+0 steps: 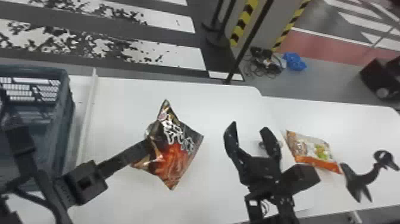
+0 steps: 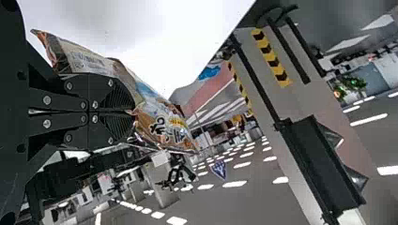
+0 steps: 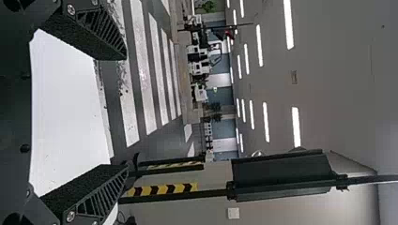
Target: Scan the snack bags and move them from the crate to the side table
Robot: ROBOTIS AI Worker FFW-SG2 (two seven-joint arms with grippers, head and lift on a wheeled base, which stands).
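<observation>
On my right gripper (image 1: 249,126), I have the flat black fingers (image 3: 94,194) standing apart, a smooth white tabletop (image 3: 65,117) showing between them. Beyond, I see grey flooring with white stripes (image 3: 142,79), black-and-yellow hazard tape (image 3: 162,189) and a dark rectangular panel (image 3: 281,174).

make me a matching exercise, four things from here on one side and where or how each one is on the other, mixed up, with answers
1. crate
2. black-and-red snack bag
3. orange-edged snack bag
4. right gripper

a. lying on the white table
b. open and empty
c. at the head view's left edge
d. held by the left gripper

1-c; 2-d; 3-a; 4-b
</observation>
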